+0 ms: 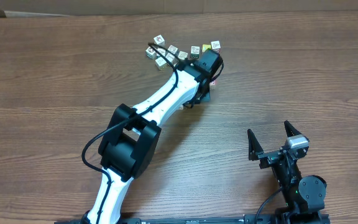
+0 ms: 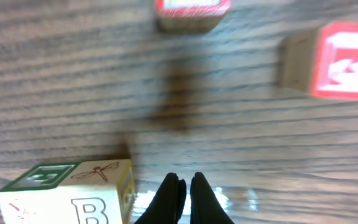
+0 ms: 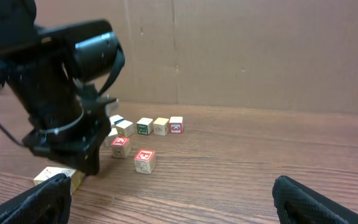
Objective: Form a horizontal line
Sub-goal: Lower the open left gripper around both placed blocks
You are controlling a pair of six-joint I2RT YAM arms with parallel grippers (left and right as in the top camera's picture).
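A short, slightly slanted row of small wooden cubes (image 1: 199,48) lies at the table's far middle; it also shows in the right wrist view as a row (image 3: 150,126). My left gripper (image 2: 183,186) is shut on nothing and points down at the bare wood just in front of that row. Beside its left finger stand a cube (image 2: 67,196) with a green top and a B cube with a dragonfly drawing. Two red-faced cubes (image 2: 344,59) (image 2: 191,11) lie ahead of it. My right gripper (image 3: 179,205) stands open and empty near the table's front right (image 1: 270,135).
A loose cluster of more cubes (image 1: 160,51) lies left of the row. The left arm (image 1: 160,102) stretches diagonally across the middle of the table. A brown cardboard wall (image 3: 260,50) stands behind the table.
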